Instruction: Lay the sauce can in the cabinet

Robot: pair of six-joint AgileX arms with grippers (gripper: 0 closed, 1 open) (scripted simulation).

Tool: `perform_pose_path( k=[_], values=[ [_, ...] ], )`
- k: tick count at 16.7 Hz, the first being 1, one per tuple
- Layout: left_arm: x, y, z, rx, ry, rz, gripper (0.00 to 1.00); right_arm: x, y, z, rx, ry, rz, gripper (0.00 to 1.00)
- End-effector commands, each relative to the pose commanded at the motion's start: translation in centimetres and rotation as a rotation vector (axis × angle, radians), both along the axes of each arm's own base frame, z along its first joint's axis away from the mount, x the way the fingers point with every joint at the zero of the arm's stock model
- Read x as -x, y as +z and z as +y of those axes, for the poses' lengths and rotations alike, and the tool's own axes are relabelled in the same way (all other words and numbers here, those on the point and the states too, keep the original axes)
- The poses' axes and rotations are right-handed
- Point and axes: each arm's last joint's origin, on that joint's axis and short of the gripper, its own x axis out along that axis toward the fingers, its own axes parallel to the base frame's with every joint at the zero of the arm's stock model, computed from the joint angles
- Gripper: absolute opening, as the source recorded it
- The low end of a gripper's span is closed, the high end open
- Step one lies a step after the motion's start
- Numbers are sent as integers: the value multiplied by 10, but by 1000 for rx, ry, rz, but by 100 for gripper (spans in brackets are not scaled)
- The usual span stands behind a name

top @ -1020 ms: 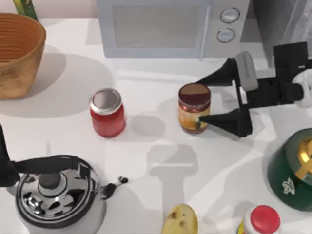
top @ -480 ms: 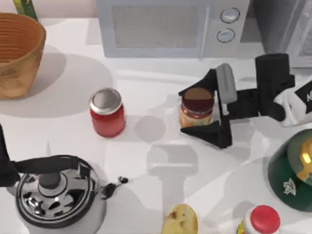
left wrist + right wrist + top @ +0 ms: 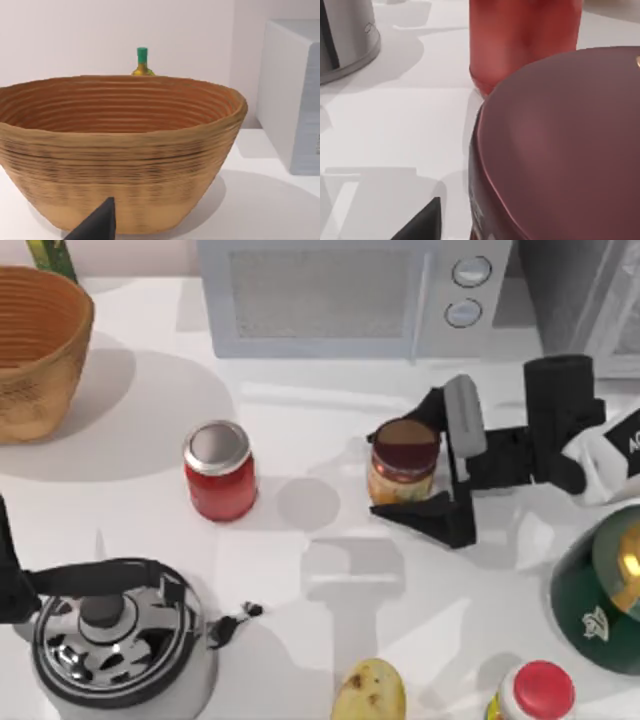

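white table (image 3: 300,430); pale wall (image 3: 75,35); soft grey shadows

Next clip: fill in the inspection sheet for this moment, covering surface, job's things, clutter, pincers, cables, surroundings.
Surface: white table, shadowed in patches.
Job's things: small sauce can with maroon lid and yellow-orange label, upright mid-table; dark grey cabinet at the top view's far right corner.
Clutter: red can with silver top; woven wicker basket; steel kettle; green bowl-shaped vessel with gold trim; red-capped bottle; yellowish potato-like lump; green-capped bottle behind the basket.
Pincers: right pincer has a finger on either side of the sauce can; left pincer fingertip faces the basket.
Cables: nothing seen.
Surroundings: white microwave with two round knobs; pale wall.
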Motion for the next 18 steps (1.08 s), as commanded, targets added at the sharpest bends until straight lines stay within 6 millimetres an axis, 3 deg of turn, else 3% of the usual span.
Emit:
perform_pose_path(
  k=[11, 18],
  values=[
    [0, 0, 0, 0, 0, 0, 100, 0, 0, 0, 0, 0, 0, 2],
    [0, 0, 0, 0, 0, 0, 100, 0, 0, 0, 0, 0, 0, 0]
  ],
)
